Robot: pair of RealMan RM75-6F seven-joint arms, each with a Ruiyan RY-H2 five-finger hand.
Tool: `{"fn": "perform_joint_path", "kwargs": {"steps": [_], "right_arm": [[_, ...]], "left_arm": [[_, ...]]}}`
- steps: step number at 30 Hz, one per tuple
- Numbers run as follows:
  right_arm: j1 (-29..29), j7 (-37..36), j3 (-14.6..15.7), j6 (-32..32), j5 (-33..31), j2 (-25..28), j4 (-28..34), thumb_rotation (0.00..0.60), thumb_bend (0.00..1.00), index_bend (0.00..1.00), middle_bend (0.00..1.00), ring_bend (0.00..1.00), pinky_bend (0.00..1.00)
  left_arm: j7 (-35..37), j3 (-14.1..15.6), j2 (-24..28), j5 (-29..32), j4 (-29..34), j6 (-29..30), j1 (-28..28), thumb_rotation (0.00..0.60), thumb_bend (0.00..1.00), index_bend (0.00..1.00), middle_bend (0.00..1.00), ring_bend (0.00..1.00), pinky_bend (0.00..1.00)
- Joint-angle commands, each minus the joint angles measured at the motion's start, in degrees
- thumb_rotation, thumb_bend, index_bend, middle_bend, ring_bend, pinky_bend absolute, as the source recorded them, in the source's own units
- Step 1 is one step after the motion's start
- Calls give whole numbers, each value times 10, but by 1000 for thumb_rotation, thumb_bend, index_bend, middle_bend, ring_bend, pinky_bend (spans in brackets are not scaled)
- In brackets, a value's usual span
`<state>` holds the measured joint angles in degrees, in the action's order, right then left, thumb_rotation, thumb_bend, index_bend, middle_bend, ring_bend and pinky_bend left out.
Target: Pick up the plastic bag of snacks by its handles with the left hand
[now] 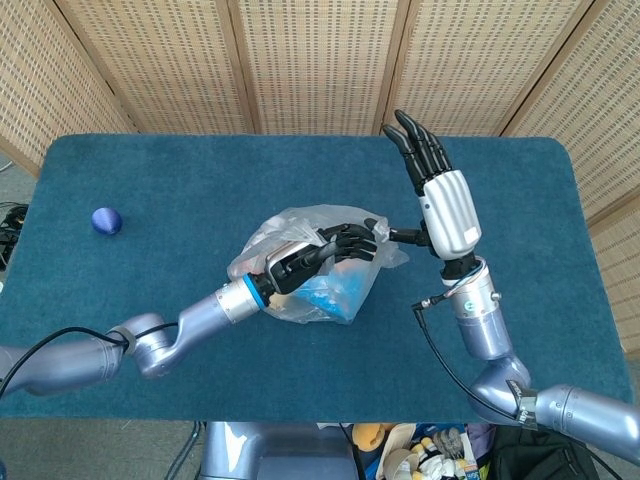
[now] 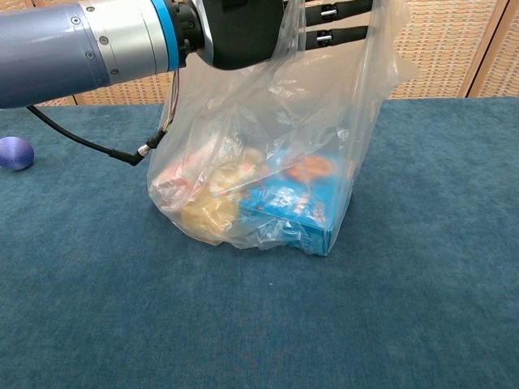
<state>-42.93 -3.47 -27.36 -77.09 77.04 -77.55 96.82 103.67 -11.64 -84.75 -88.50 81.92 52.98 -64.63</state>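
The clear plastic bag of snacks [image 1: 300, 295] [image 2: 324, 121] stands on the blue table [image 1: 160, 300], with a blue box [image 2: 296, 207] and yellow packets inside. My left hand [image 1: 315, 255] [image 2: 243, 28] is pushed through the bag's top, at the handles. Its fingers [image 2: 340, 12] point straight out to the right and are apart, with the plastic draped over them. The bag's bottom rests on the cloth. My right hand [image 1: 445, 205] points forward and slightly up just right of the bag, fingers straight. Its thumb reaches toward the bag's right edge; contact is unclear.
A small blue ball [image 1: 106, 220] [image 2: 15, 152] lies far to the left on the table. A thin cable [image 2: 113, 150] hangs from my left forearm beside the bag. Wicker screens stand behind the table's far edge.
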Motion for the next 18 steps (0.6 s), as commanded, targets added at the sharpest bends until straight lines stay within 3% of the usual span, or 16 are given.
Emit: {"fn": "perform_joint_path", "kwargs": {"steps": [1,18], "right_arm": [[-1,0,1,0,1,-1,0,600,131,6,0,0,96],[-6,5,-1,1,-1,4,10,600,136,6,0,0,96]], "left_arm": [[-1,-2,-1,0,1,-2,-2,281,302,279,204,187,180],[-17,-16,-10,16,4,-13,-8,279,302,260,135,120,158]]}}
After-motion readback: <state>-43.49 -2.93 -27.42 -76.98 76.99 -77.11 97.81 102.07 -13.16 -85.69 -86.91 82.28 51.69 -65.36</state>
